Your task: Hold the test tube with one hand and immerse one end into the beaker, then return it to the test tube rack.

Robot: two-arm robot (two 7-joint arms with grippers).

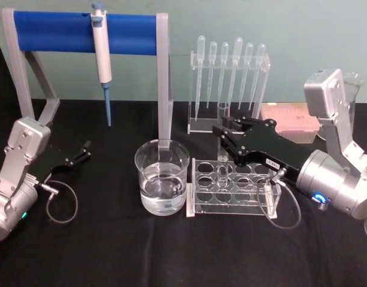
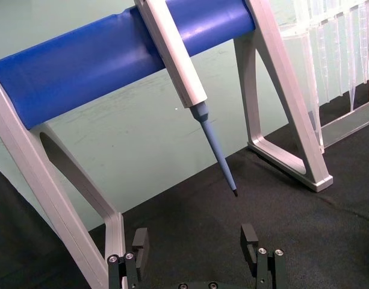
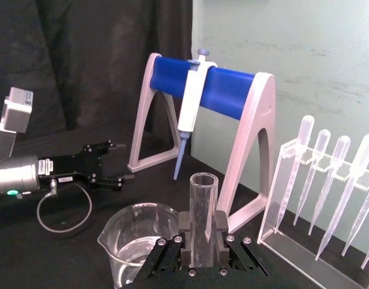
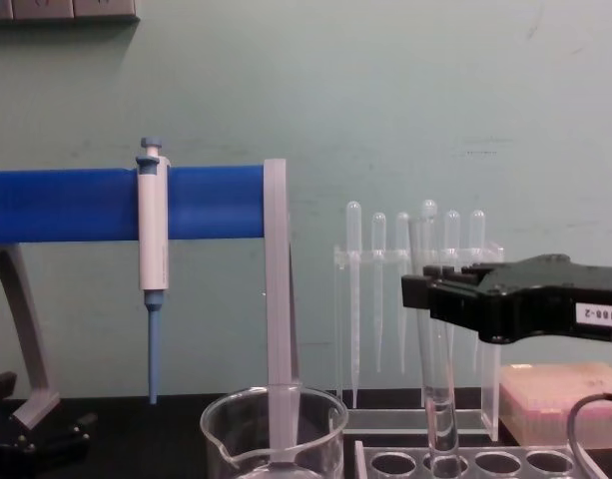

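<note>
Right hand (image 3: 199,247) clamped on upright test tube (image 3: 202,217), bottom in clear rack (image 1: 231,188) beside beaker (image 1: 162,176). Left hand (image 2: 196,244) parked, fingers apart.

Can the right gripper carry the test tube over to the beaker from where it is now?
Probably yes. The right gripper is shut on the test tube, whose bottom sits at the rack; once it lifts clear, nothing stands between it and the beaker beside the rack.

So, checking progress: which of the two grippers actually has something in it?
The right gripper, shut on the test tube above the rack; the left gripper is open.
</note>
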